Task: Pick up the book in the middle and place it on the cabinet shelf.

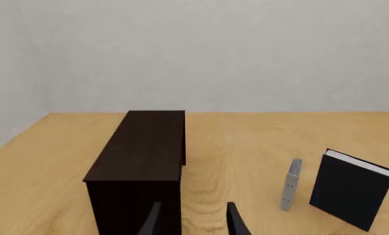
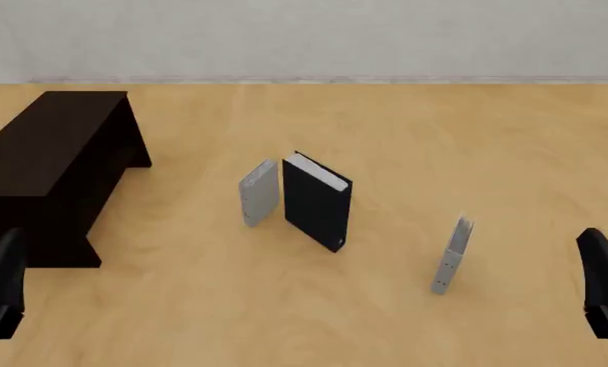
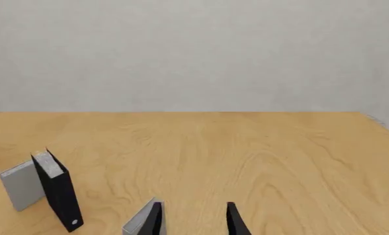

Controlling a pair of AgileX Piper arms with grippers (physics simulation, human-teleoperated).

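Three books are seen standing upright on the wooden table (image 2: 406, 130). The book (image 2: 317, 201), black with a white page edge, is placed in the middle. A smaller grey book (image 2: 260, 192) is set just beside the black book, on the side toward the cabinet. A thin grey book (image 2: 452, 254) is set well apart from the black book, on the side away from the cabinet. One cabinet shelf (image 2: 49, 164), dark brown and flat on top, is found far from the black book. The left gripper (image 1: 193, 220) is held wide apart with nothing in it. The right gripper (image 3: 193, 219) is also held apart and empty, close to the thin grey book
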